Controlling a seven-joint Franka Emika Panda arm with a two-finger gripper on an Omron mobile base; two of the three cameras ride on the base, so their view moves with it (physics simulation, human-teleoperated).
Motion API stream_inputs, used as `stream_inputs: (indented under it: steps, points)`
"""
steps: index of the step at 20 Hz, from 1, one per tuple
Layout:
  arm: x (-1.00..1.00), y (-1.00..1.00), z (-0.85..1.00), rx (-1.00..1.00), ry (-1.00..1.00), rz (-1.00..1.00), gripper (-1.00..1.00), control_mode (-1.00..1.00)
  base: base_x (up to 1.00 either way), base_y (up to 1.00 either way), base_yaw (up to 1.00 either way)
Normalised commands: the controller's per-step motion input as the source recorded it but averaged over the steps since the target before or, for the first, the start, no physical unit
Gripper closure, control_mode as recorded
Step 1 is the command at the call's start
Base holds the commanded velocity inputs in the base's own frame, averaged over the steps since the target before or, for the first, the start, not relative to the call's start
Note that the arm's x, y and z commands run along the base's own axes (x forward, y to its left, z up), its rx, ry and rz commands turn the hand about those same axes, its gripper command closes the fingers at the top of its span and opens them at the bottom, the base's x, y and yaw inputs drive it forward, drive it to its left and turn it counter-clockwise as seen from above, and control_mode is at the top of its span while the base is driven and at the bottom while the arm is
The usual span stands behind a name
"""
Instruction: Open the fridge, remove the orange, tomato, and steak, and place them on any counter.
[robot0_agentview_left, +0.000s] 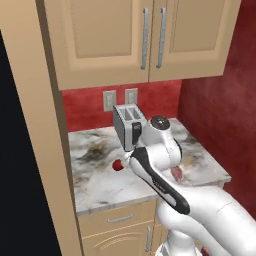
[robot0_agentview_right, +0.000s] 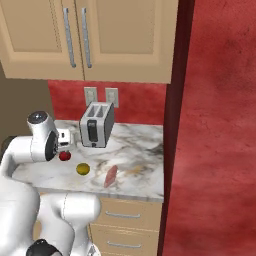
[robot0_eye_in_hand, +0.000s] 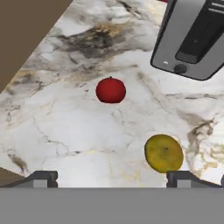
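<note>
On the counter (robot0_agentview_right: 135, 145), all three food items lay loose. Tomato (robot0_eye_in_hand: 110, 90) sat on the bare marble, ahead of the fingertips (robot0_eye_in_hand: 41, 178) in the hand view, nothing touching it. Orange (robot0_eye_in_hand: 164, 153) was nearer the hand, just off the other fingertip, also resting on the stone and not in contact with the pincer. Gripper (robot0_eye_in_hand: 113, 179) hung above the counter with the jaws spread wide, holding nothing; both tips showed far apart at the bottom of the hand view with bare marble between them.

From the right base view: tomato (robot0_agentview_right: 64, 156) sat close to the wrist, orange (robot0_agentview_right: 83, 169) just beside it toward the counter's front edge, steak (robot0_agentview_right: 111, 175) further along the same front strip, lying flat, apart from the orange. Toaster (robot0_agentview_right: 96, 125) stood upright behind them, near the back wall under the two wall outlets (robot0_agentview_right: 100, 96). Toaster (robot0_eye_in_hand: 194, 37) showed at the top corner of the hand view, well clear of the tomato.

From the left base view: tomato (robot0_agentview_left: 118, 164) peeked out beside the arm's forearm, steak (robot0_agentview_left: 176, 173) partly hidden behind the arm near the counter's front edge. Orange was covered by the arm there. Toaster (robot0_agentview_left: 128, 126) stood behind the wrist.

Upper cabinets (robot0_agentview_left: 140, 37) hung closed over the counter; drawers (robot0_agentview_right: 122, 216) below it were shut. Dark edge of the fridge (robot0_agentview_left: 20, 165) ran down the left side of the left base view, past a beige side panel; could not tell from that sliver whether its door was open or closed.
</note>
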Motion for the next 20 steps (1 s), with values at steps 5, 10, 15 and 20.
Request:
stream_inputs:
  steps: [5,10,15,20]
  points:
    - [-0.94,-0.58,0.99,0.0,-0.29,0.0,-1.0,-1.0,0.0,0.0,0.0]
    - [-0.69,-0.41,1.0,0.0,-0.33,0.0,-1.0,-1.0,0.0,0.0,0.0]
    - [-0.72,-0.31,0.95,0.0,-0.24,0.0,-1.0,-1.0,0.0,0.0,0.0]
    - [-1.0,-0.39,0.3,0.02,-0.14,-0.07,-1.0,-1.0,0.0,0.0,0.0]
